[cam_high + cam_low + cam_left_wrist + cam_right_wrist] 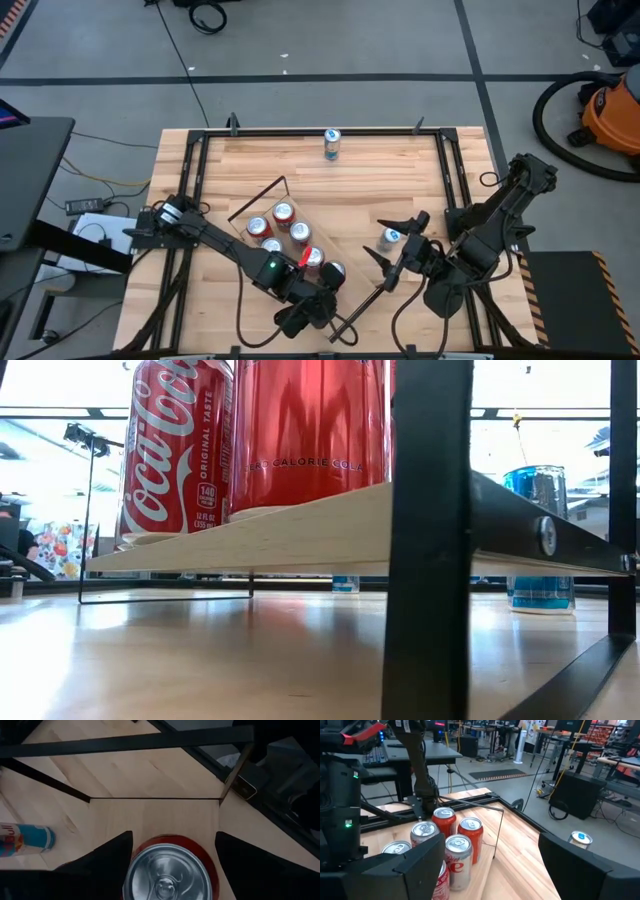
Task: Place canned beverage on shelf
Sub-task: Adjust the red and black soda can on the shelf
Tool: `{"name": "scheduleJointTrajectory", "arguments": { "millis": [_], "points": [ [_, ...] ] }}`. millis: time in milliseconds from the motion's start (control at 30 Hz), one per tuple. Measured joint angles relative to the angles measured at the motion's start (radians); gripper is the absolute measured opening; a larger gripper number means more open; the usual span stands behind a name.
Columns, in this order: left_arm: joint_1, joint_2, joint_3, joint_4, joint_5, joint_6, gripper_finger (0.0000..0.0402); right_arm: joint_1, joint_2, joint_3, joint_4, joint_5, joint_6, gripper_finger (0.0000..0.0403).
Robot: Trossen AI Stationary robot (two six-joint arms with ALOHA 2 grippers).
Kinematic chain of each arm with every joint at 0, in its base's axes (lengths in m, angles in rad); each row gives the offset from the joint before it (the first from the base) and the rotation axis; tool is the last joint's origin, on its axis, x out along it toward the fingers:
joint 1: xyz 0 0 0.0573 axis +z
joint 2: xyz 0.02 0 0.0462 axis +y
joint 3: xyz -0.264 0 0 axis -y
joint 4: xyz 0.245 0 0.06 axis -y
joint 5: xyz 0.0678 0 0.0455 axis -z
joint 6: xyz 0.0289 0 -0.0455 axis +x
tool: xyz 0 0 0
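Left gripper [172,857]: fingers spread either side of a red can [170,870] at the shelf's [262,205] near end, not pinching. Right gripper [400,245]: spread, beside a blue can [390,238], right of shelf.

Overhead shot is evenly lit, pretty soft, with only faint shadows under the arms on the pale slatted wooden tabletop [330,190]. The table-level camera is badly backlit: bright windows blow out the top of the frame, and the red cola cans [250,440] up close look a bit soft. Glossy sheen on the tabletop at lower left. In the left wrist shot the silver can lid [167,872] catches glare and the dark fingers [100,865] are blurry.
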Motion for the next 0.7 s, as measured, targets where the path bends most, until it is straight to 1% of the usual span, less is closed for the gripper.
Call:
{"name": "scheduleJointTrajectory", "arguments": {
  "millis": [200,333,700],
  "points": [
    [0.013,0.0,0.0,-0.003,0.005,-0.01,0.0295,-0.003,0.013,0.0,0.0,-0.006,0.003,0.0331],
    [0.011,0.0,0.0,-0.03,0.003,-0.013,0.0295,-0.012,0.031,0.0,0.004,-0.002,-0.018,0.0331],
    [0.011,-0.001,0.001,-0.099,0.003,-0.037,0.0295,-0.034,0.033,0.0,0.015,-0.02,-0.022,0.0331]
  ]
}}
